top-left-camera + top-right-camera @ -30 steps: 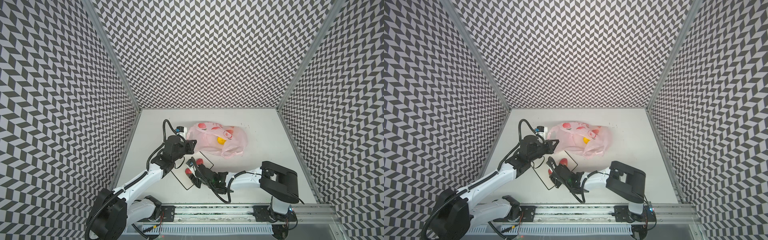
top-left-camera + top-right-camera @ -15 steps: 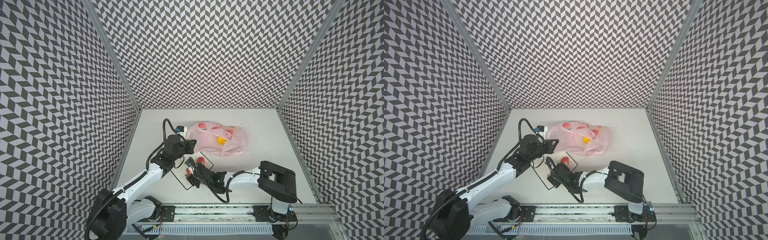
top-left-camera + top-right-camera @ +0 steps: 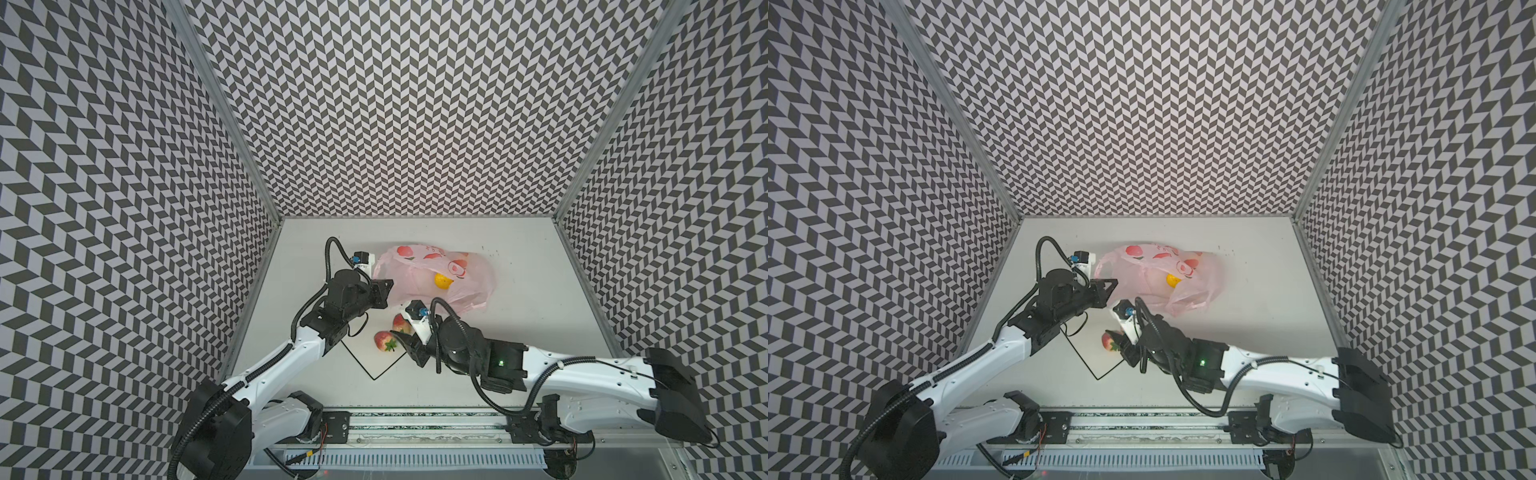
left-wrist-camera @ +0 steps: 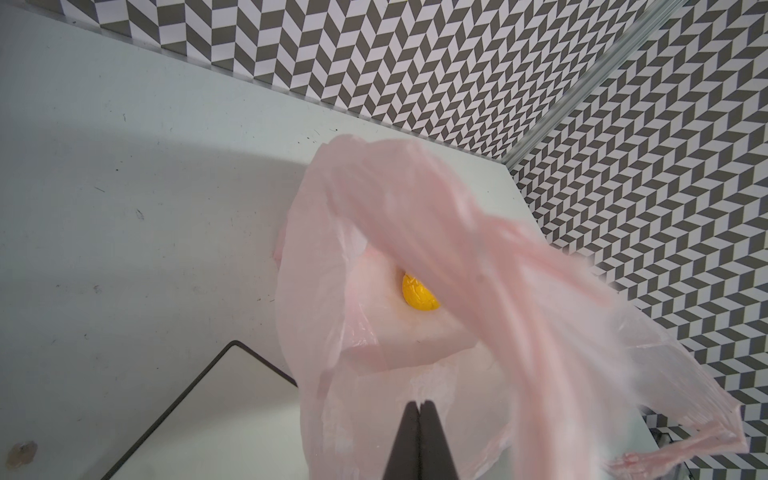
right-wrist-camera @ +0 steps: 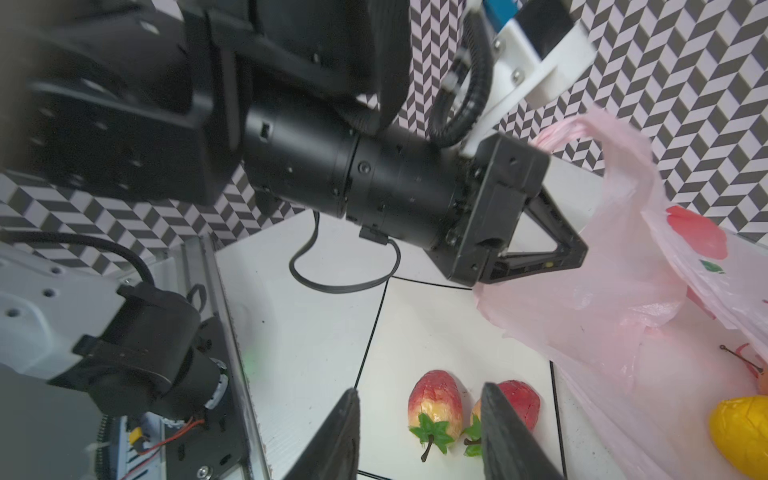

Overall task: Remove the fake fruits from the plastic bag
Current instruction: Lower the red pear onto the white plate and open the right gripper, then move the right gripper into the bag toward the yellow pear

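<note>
Plastic bag point(image 3: 430, 266), pale pink and translucent with red-and-green fruit prints, lies crumpled on the bench point(image 3: 540, 299). It sits toward the back edge, a little left of the middle, with its mouth turned to the front left corner. One ridged yellow fruit point(image 3: 443, 281) sits inside it. It shows through the film in both top views and bare through the open mouth in the left wrist view.

The left tool point(image 4: 419, 405) has its jaws pressed together at the rim of that mouth. It appears to pinch the film there, though the wrist view is blurred. One handle loop arches up over it.

Two strawberries point(image 5: 435, 399), red with green leaves, lie side by side outside the plastic bag. They rest on a white square plate point(image 3: 368, 359) with a black rim, just in front of the bag toward the front left of the bench. The bag's mouth edge drapes over one corner of the plate. The strawberries are almost touching, leaf ends turned toward the right tool point(image 5: 419, 388).

That tool hovers low over the plate with its jaws apart, gripping neither fruit. In the right wrist view one strawberry shows in the gap between the fingers point(image 5: 507, 436), and the other is half hidden behind a finger.
</note>
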Action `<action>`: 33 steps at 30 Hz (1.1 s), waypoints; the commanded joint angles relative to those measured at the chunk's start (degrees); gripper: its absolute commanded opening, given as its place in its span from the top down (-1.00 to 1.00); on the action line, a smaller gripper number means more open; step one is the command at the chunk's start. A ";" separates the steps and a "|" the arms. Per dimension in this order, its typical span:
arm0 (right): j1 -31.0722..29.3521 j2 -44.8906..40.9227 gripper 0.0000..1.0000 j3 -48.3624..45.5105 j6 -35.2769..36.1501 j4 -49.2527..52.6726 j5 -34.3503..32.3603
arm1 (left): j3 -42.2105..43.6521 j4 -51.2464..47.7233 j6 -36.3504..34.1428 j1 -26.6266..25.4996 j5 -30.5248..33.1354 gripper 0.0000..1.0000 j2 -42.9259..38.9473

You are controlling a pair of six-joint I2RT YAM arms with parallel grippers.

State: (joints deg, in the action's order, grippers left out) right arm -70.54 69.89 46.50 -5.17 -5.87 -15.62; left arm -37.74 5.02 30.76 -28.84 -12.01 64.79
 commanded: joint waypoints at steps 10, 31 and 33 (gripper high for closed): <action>20.51 8.22 0.60 8.66 18.70 7.75 10.91 | -0.17 -1.06 -1.58 -0.16 -2.00 1.00 -3.68; 26.19 37.60 0.67 23.12 35.77 14.70 -2.43 | -1.49 -2.00 -3.14 -0.25 -2.77 1.00 -5.43; 26.71 38.68 0.56 23.85 33.05 15.84 -3.29 | -1.96 -2.40 -3.89 -0.55 -2.64 1.00 -5.81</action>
State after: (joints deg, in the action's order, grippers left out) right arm -44.42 107.59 68.05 30.89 9.19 -16.88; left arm -37.74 3.16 28.32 -28.93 -14.31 60.25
